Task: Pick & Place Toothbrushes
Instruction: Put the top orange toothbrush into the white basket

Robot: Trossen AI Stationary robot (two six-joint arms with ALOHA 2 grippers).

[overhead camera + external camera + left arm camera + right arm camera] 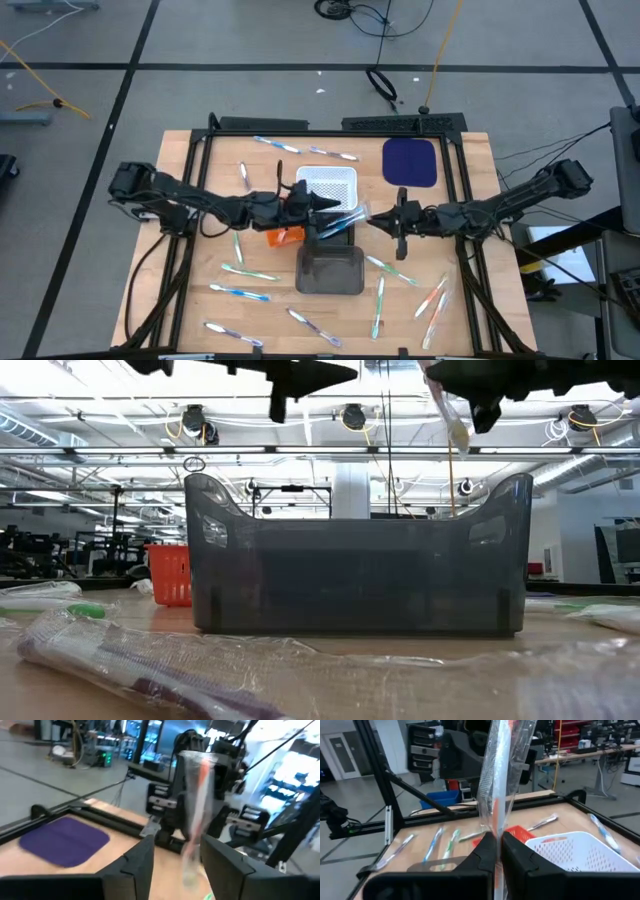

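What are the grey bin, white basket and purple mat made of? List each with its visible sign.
Grey bin: likely smoky translucent plastic; background shapes show faintly through its glossy walls.
White basket: probably moulded plastic, matte; a fine perforated grid covers its walls.
Purple mat: looks like soft rubber or foam, matte; flat, rounded corners, no shine.

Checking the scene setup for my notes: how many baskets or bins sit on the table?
4: a white basket mid-table, a black bin just below it in the high view, a dark grey bin below that, and a small orange basket left of them. The black bin looks partly hidden.

grey bin (355,585) centre; wrapped toothbrush (150,670) foreground; orange basket (170,573) behind.
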